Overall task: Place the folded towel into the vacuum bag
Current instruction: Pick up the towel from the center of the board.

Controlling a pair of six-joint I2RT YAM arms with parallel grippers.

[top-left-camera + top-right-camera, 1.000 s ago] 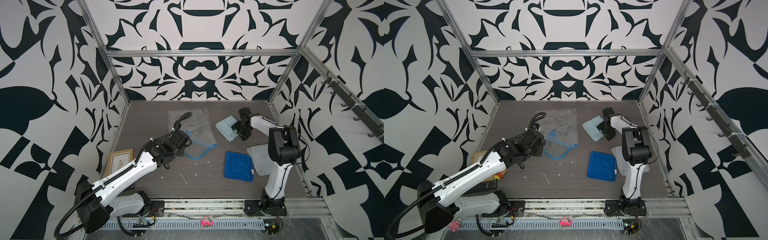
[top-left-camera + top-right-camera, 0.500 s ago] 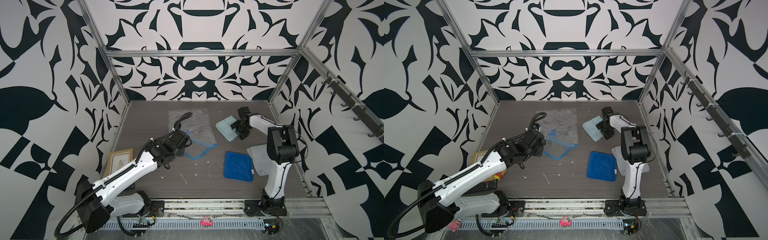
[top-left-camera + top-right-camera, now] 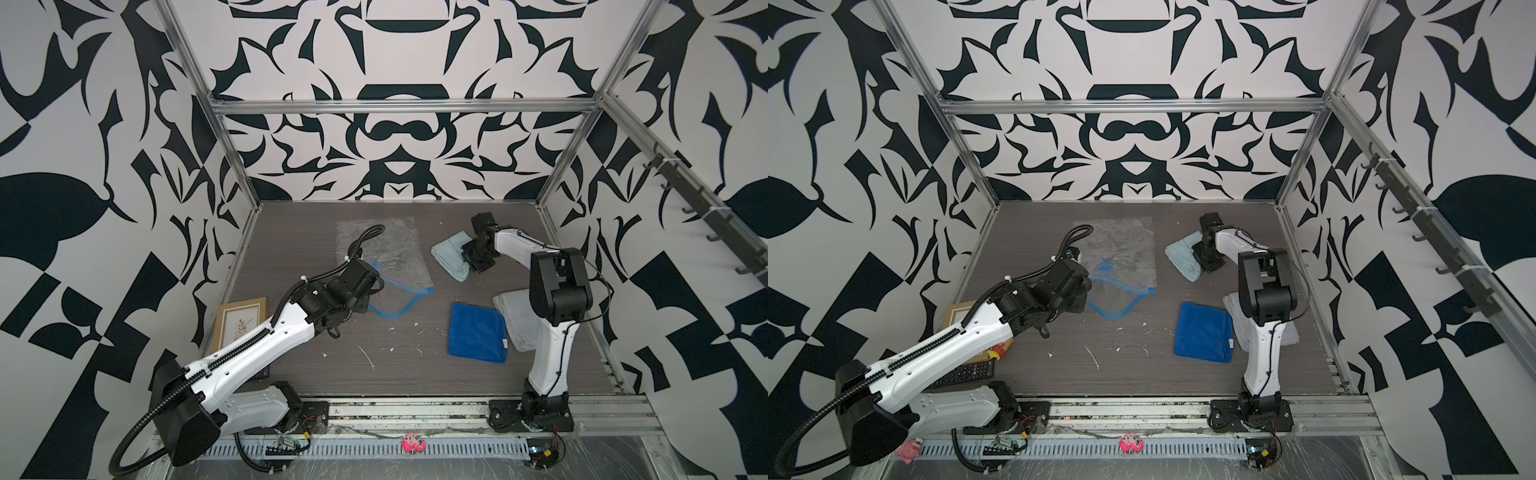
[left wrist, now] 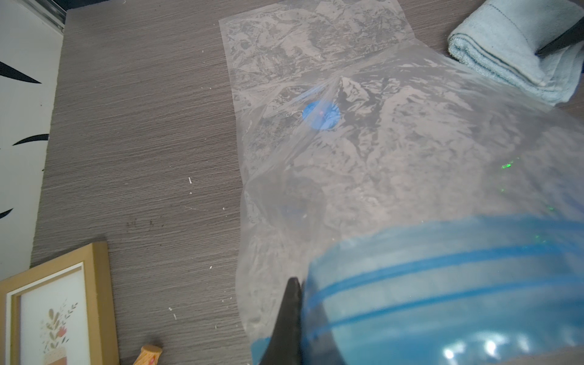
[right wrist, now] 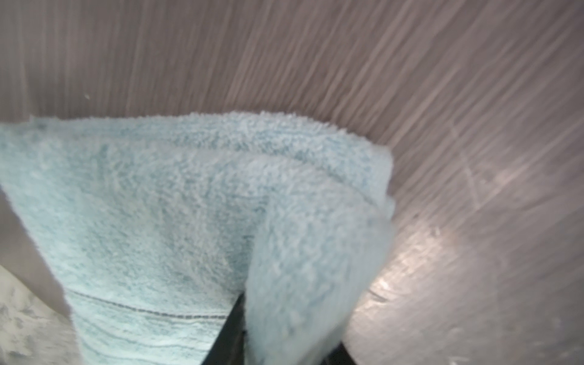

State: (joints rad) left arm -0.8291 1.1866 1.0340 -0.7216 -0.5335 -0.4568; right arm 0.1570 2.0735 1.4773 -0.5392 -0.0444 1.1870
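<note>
Bare tabletop (image 3: 436, 220) separates the vacuum bag (image 3: 390, 253) from the folded towel (image 3: 449, 255) (blue cloth (image 3: 477, 332) lies well clear).

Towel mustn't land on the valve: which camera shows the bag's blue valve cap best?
Left wrist view: the valve cap is a plain blue disc on the vacuum bag. Both top views show a small blue smudge; the right wrist view misses it.
</note>
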